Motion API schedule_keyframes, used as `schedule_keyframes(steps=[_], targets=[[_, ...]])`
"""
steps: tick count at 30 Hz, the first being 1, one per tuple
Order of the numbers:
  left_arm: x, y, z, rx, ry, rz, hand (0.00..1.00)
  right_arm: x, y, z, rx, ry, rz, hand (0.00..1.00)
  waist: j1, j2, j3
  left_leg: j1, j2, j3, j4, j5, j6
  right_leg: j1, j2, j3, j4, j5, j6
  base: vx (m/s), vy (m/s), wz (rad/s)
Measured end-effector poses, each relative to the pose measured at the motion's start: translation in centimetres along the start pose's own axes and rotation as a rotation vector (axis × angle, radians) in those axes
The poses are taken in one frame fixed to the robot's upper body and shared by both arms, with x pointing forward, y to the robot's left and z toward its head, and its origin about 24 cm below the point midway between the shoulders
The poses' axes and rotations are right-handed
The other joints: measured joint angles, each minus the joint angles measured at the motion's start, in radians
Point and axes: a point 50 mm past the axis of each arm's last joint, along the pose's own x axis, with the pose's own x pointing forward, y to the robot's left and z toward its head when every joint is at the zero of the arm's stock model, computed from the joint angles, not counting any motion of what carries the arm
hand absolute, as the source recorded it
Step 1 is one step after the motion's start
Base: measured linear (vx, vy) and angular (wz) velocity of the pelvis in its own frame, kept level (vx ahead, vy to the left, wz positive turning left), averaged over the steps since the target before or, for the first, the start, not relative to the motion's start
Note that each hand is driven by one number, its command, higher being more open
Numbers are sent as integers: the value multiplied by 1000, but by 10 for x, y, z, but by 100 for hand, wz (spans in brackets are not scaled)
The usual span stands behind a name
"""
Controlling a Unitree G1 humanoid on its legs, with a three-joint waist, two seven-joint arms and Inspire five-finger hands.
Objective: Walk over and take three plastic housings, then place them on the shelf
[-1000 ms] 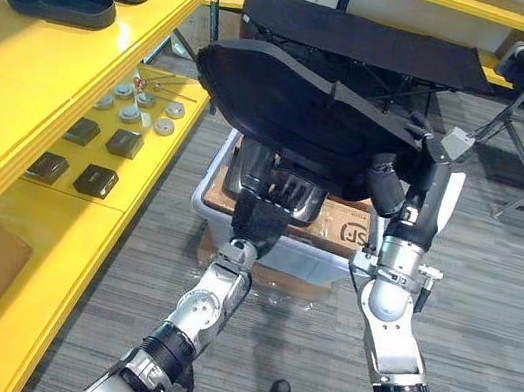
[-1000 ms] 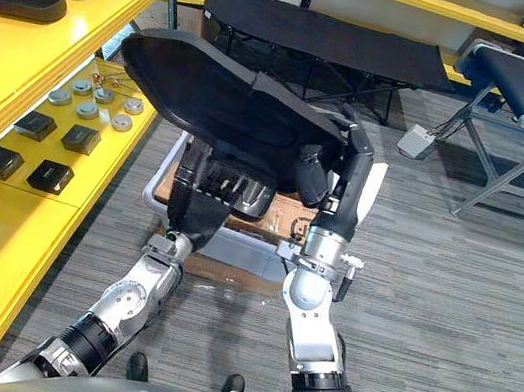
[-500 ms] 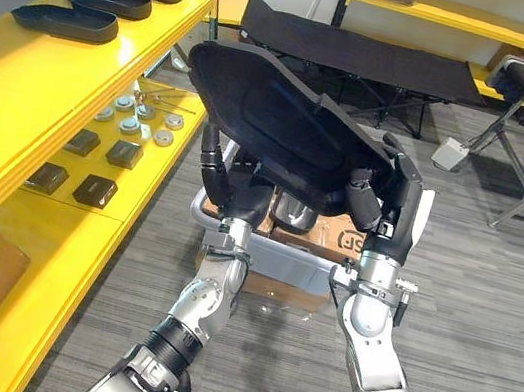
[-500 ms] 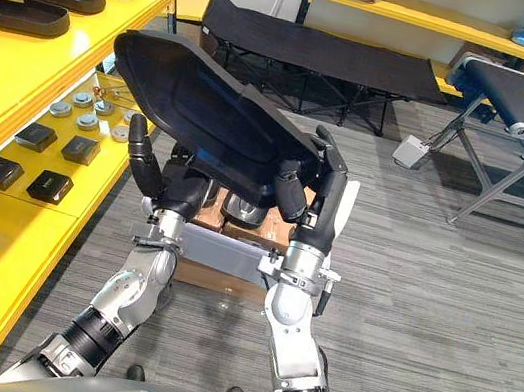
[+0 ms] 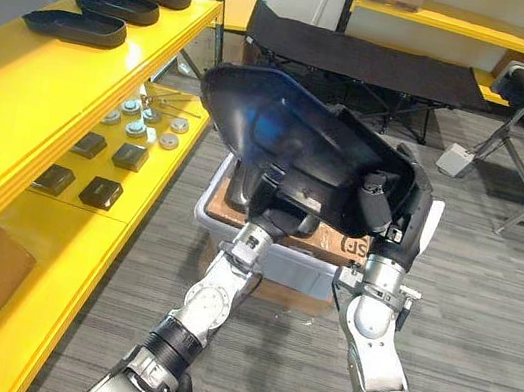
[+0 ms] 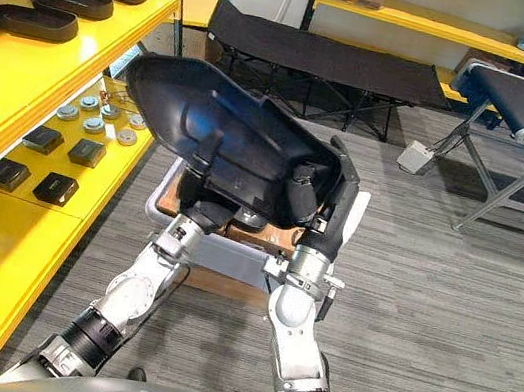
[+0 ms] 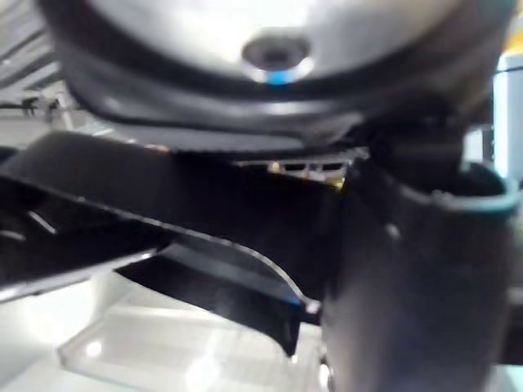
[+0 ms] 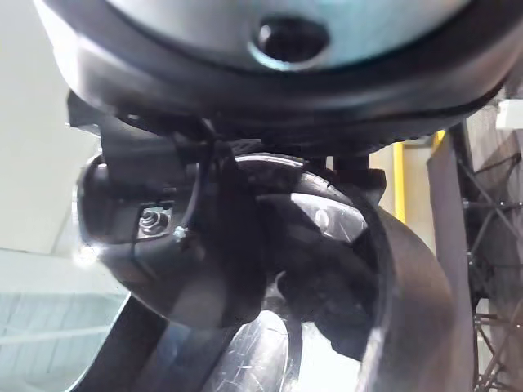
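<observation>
Out in front of the chest, above the grey crate [image 5: 207, 209], the plastic housing [image 5: 292, 140] rides high in the right hand. It's a big dark shell, tilted, hollow side turned to the head cameras. The right hand [image 5: 397, 205] sits at the shell's right end, fingers curled over the rim and clamped on it, and its wrist view backs that up. The left hand [image 5: 281, 222] is tucked underneath near the middle; with the shell covering much of it, whether those fingers are wrapped or flat can't be told.

Now the geometry that matters. The housing's long axis runs from the right hand up and away to the robot's left, and that far end points toward the yellow shelf [image 5: 18, 82], close to its edge but not over it. Other dark housings [image 5: 74, 24] already lie in a row on the top board. So the shelf lies left of both hands, with the left arm nearer. By the look of it, the placing needs a swing leftward, far end leading.
</observation>
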Motion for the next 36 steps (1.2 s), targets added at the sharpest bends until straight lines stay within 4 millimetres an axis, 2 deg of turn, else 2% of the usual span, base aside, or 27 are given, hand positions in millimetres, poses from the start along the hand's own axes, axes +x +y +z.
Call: schedule_keyframes(steps=[6, 7, 14, 18, 23, 31, 32, 36], targets=[[-1, 0, -2, 61, 36, -7, 100, 0, -3, -3, -11, 11, -3, 0, 1, 6, -4, 0, 2, 4, 1, 0, -1, -6, 0, 10, -1, 0, 0, 0, 0, -4], [-2, 1, -1, 67, 40, -8, 0, 0, -4, -3, -14, 10, -2, 0, 1, 7, -4, 0, 2, 4, 1, 0, -1, -6, 0, 10, -1, 0, 0, 0, 0, 0], [-7, 5, 1, 234, 115, -22, 0, 1, -8, -7, -42, 17, 1, 0, 2, 5, -6, 0, 5, 5, 2, -1, -1, -3, 0, 13, -7, 2, 1, 0, 0, 0], [-14, 20, 6, 353, 124, 99, 0, -3, -8, -9, -45, 17, 16, 0, 2, 4, -6, 0, 7, 5, 2, -1, -1, -3, 2, 16, -7, 4, -1, 0, 0, 0], [-17, 30, 9, 378, 115, 220, 0, -10, -6, -13, -62, 33, 45, 0, 4, 3, -5, -1, 7, 5, 2, -7, -9, -3, 2, 20, -7, 7, -3, 0, 0, 0], [-18, 29, 9, 433, 111, 223, 0, -10, -7, -15, -73, 41, 43, 0, 11, 2, -4, -3, 8, 5, 2, -7, -9, -5, 3, 21, -7, 9, -3, 0, 0, 0], [-18, 29, 8, 443, 106, 231, 0, -10, -8, -15, -78, 41, 43, 100, 13, 2, -4, -4, 8, 5, 2, -7, -9, -6, 3, 22, -7, 9, -4, 0, 0, 0], [-16, 23, 13, 594, 66, 258, 0, -10, -11, -20, -114, 63, 50, 100, 24, 2, -4, -5, 8, 5, 0, -8, -10, -9, 4, 21, -7, 8, -4, 0, 0, 0]])
